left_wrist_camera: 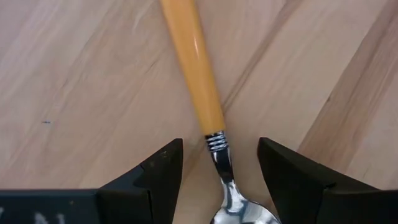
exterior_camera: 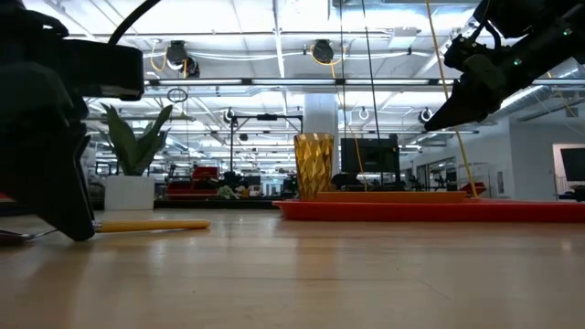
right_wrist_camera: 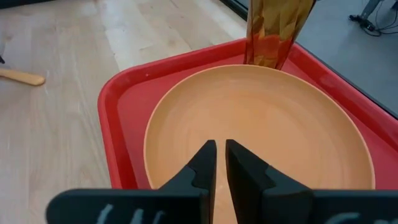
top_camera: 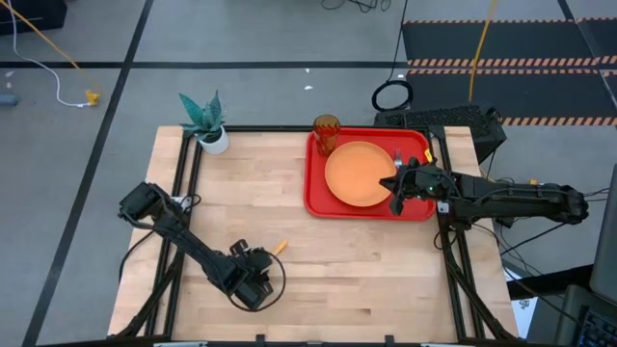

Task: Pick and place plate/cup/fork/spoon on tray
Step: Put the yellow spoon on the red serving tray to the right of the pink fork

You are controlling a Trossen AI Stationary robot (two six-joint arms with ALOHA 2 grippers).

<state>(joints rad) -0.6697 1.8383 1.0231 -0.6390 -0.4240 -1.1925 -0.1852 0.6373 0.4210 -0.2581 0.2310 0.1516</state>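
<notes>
The orange plate (top_camera: 359, 173) lies in the red tray (top_camera: 314, 189), with the amber cup (top_camera: 326, 135) standing at the tray's far left corner. The fork (top_camera: 397, 154) lies in the tray by the plate's far right side. The spoon lies flat on the bare table, and its orange handle (top_camera: 280, 248) pokes out beyond my left gripper (top_camera: 253, 272). That gripper is low and open (left_wrist_camera: 221, 180), its fingers on either side of the spoon's neck (left_wrist_camera: 217, 146). My right gripper (top_camera: 396, 198) is shut and empty (right_wrist_camera: 221, 163), above the plate's near right part (right_wrist_camera: 261, 124).
A white pot with a teal plant (top_camera: 207, 125) stands at the table's far left corner. Bare wood lies between the spoon and the tray. In the low view the cup (exterior_camera: 313, 164) stands behind the tray's rim (exterior_camera: 430, 210), and the spoon's handle (exterior_camera: 151, 225) lies beside my left gripper.
</notes>
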